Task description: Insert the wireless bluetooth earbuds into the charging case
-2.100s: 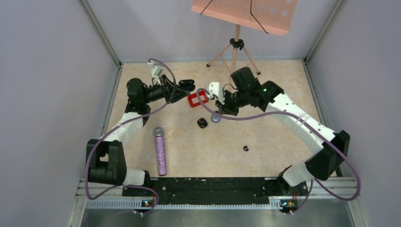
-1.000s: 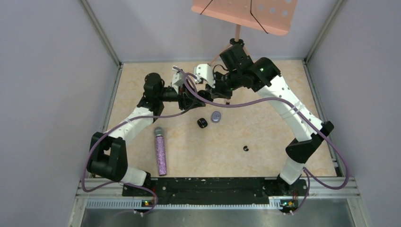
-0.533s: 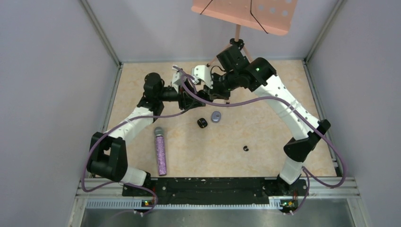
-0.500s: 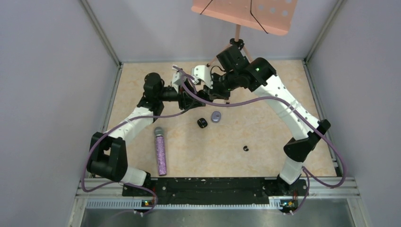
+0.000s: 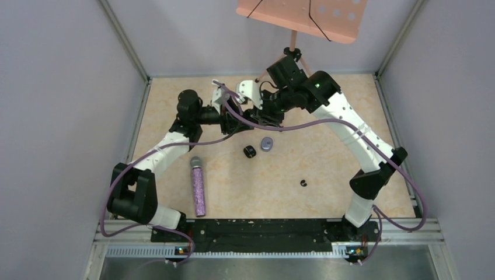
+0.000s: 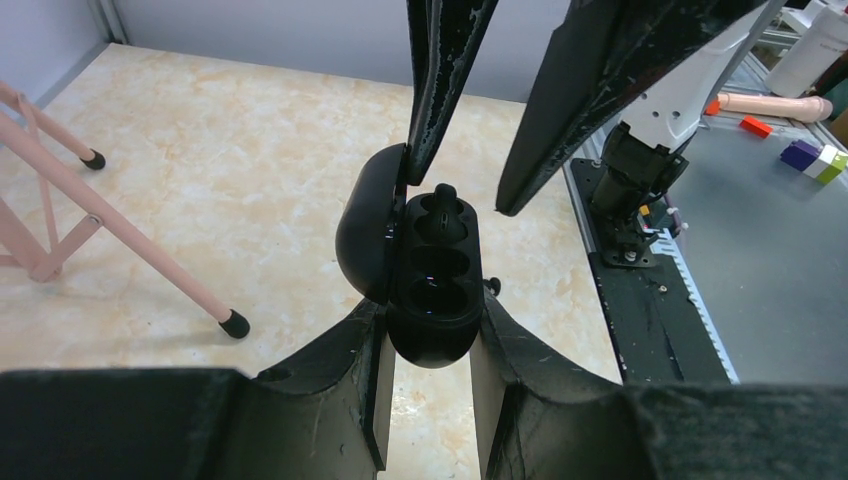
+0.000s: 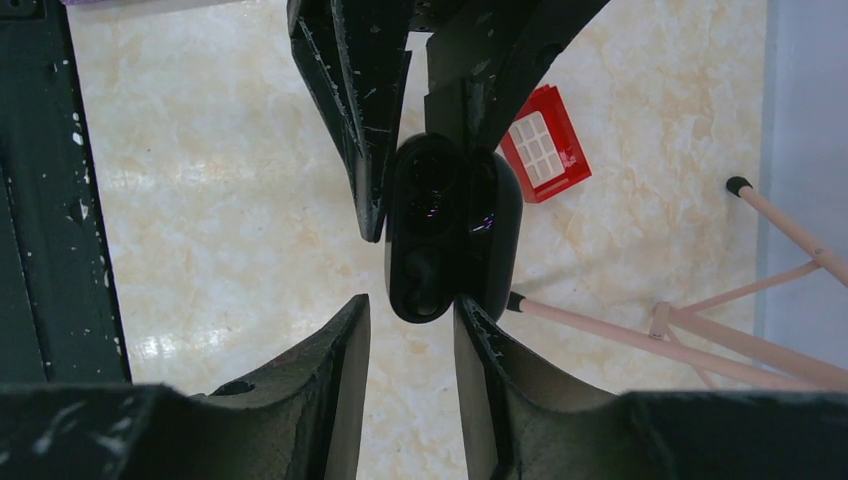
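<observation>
My left gripper [image 6: 430, 312] is shut on an open black charging case [image 6: 437, 300], gripping its body from both sides with the lid [image 6: 362, 230] swung out to the left. A black earbud [image 6: 441, 205] sits in the case's far socket; the near socket [image 6: 437, 272] shows empty. My right gripper [image 7: 412, 305] is open just over the case [image 7: 432, 230], with the case's far end between its fingers [image 6: 435, 70]. In the top view the two grippers meet at the back middle [image 5: 244, 115]. Another black earbud [image 5: 303, 182] lies alone on the table.
A small black round item [image 5: 250, 151] and a grey-purple oval case [image 5: 267, 143] lie in front of the grippers. A glittery purple microphone [image 5: 198, 185] lies at front left. A red box [image 7: 543, 150] and a pink tripod stand [image 5: 290, 55] are at the back.
Over two seconds both arms came together at the back middle, the left carrying the case. In the last half second they barely moved, and my right gripper's jaws have parted.
</observation>
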{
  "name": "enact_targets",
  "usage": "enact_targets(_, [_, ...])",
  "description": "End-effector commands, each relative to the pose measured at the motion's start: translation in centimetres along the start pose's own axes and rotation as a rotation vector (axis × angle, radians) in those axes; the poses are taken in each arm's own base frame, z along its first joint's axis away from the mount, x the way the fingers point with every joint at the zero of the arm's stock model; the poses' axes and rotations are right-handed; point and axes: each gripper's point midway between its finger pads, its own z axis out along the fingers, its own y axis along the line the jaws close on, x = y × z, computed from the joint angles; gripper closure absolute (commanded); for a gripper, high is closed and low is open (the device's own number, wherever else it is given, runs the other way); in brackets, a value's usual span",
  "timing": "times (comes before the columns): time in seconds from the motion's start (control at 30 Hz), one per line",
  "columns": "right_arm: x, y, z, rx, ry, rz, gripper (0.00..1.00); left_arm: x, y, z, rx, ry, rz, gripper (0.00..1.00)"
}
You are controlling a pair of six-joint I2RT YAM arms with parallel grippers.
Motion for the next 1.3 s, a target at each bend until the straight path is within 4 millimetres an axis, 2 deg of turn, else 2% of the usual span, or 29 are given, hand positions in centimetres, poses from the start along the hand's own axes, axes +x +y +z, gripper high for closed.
enact_targets(0.0, [-1.7, -0.2, -2.7, 0.067, -0.044, -0.021, 0.61, -2.0, -0.3, 0.2, 0.016, -0.018, 0.107, 1.00])
enact_targets(0.17, [-2.1, 0.9, -5.6, 0.089, -0.077, -0.008, 0.60, -1.3, 0.0, 0.0, 0.005, -0.003, 0.079, 1.00])
enact_targets(0.23, [-1.7, 1.8, -6.5, 0.084, -0.080, 0.017, 0.61, -0.9, 0.3, -0.1, -0.012, 0.002, 0.057, 1.00])
enact_targets(0.3, [-0.6, 3.0, -6.4, 0.066, -0.065, 0.051, 0.62, -0.5, 0.7, -0.3, -0.033, 0.006, 0.039, 1.00])
enact_targets(0.37, [1.7, 4.5, -5.8, 0.040, -0.026, 0.087, 0.66, -0.3, 1.1, -0.4, -0.054, 0.005, 0.022, 1.00])
enact_targets(0.43, [4.8, 5.9, -4.6, 0.039, 0.028, 0.119, 0.73, -0.4, 1.5, -0.7, -0.083, 0.001, 0.007, 1.00])
enact_targets(0.57, [10.5, 8.3, -2.7, 0.011, 0.096, 0.071, 0.87, -0.7, 2.4, -1.7, -0.136, -0.012, -0.041, 1.00])
enact_targets(0.63, [13.4, 9.6, -1.6, -0.043, 0.147, -0.034, 0.88, -0.7, 2.9, -2.5, -0.170, -0.019, -0.078, 1.00])
enact_targets(0.67, [14.2, 9.9, -1.2, -0.061, 0.160, -0.091, 0.89, -0.7, 3.2, -3.0, -0.187, -0.022, -0.091, 1.00])
enact_targets(0.97, [19.5, 11.7, 3.6, -0.402, 0.224, -0.713, 0.79, -2.3, 5.6, -7.0, -0.348, -0.102, -0.176, 1.00])
enact_targets(1.1, [21.1, 13.2, 5.5, -0.572, 0.185, -0.960, 0.77, -2.7, 5.8, -8.3, -0.401, -0.118, -0.163, 1.00])
enact_targets(1.27, [22.6, 14.9, 7.1, -0.750, 0.146, -1.085, 0.76, -2.9, 5.5, -9.0, -0.448, -0.101, -0.126, 1.00])
